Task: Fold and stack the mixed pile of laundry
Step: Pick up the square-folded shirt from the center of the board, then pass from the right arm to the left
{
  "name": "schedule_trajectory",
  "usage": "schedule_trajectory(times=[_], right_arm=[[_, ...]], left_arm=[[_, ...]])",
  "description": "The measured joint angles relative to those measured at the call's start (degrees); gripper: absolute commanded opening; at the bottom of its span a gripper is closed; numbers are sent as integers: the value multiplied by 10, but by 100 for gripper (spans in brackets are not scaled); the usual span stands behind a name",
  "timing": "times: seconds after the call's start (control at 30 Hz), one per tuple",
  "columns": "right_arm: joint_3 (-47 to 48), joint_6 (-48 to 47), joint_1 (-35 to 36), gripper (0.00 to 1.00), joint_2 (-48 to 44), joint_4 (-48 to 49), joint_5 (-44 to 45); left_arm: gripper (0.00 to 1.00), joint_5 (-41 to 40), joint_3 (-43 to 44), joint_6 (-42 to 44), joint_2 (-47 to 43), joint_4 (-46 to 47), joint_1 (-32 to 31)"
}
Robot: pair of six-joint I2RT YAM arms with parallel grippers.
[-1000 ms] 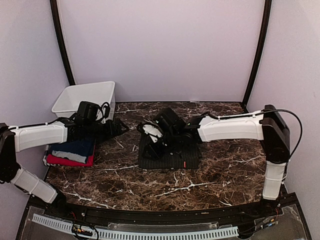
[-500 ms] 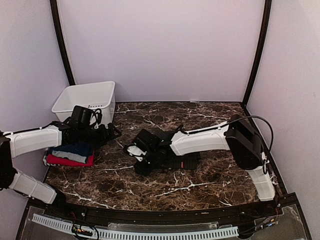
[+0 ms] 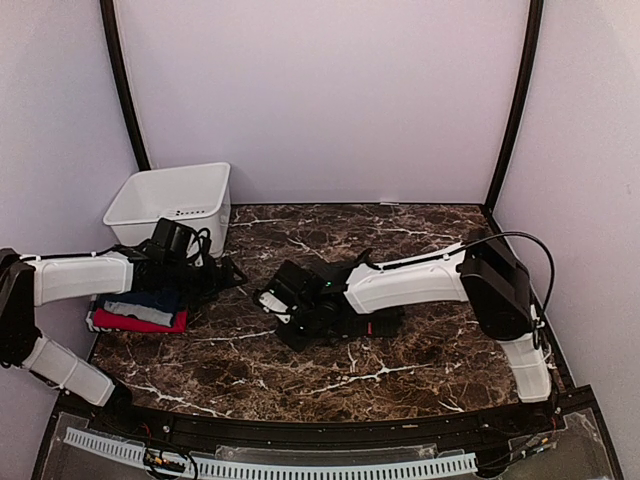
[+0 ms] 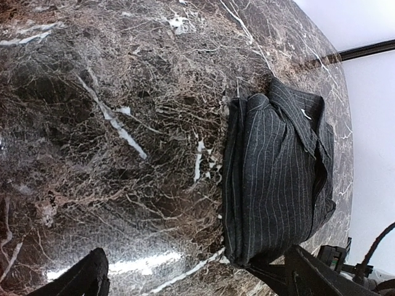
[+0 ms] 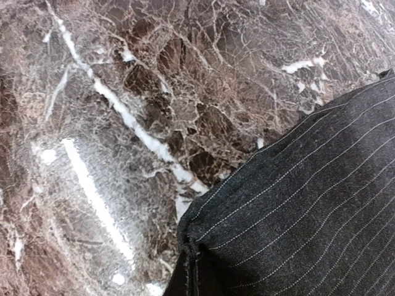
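- The dark charcoal pinstriped collared shirt (image 3: pixel 375 322) is lying folded into a compact rectangle near the middle of the brown marble-patterned table (image 3: pixel 430 360). The left wrist camera is showing it as a neat layered bundle (image 4: pixel 278 179).
- The right gripper (image 3: pixel 283 315) is reaching down at the shirt's left edge with its jaws pressed together. Its own camera is looking straight at a stitched corner of the cloth (image 5: pixel 308 203), but only the fingertips are in that view, so I cannot tell whether any fabric is being pinched.
- Well apart on the left, a red T-shirt (image 3: pixel 135 321) is sitting under a navy blue T-shirt (image 3: pixel 150 297) as a small folded stack.
- The left gripper (image 3: pixel 215 272) is hovering just beside that stack, jaws spread wide and holding nothing — it is facing the shirt (image 4: pixel 197 280).
- The white plastic bin (image 3: pixel 222 195) is standing behind the stack.
- To my eye, the folding is looking finished and the stacking step is in hand. The next move is probably calling for a firm grip through all the layers, then carrying the bundle leftward — without letting it fall open.
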Motion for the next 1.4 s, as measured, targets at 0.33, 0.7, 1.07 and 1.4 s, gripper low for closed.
schedule_trajectory(times=[0.33,0.7,1.07,1.4], right_arm=[[-36,2,-9,0,-104,35,-27],[-35,5,-12,0,-107,48,-51],[-12,18,-10,0,-77,56,-94],[19,27,0,0,-46,65,-118]], left_arm=[[99,59,-27,-16,22,74,-1],[99,101,-36,-90,84,184,-49],[90,98,-8,-150,181,229,-90],[77,109,2,-169,210,275,-91]])
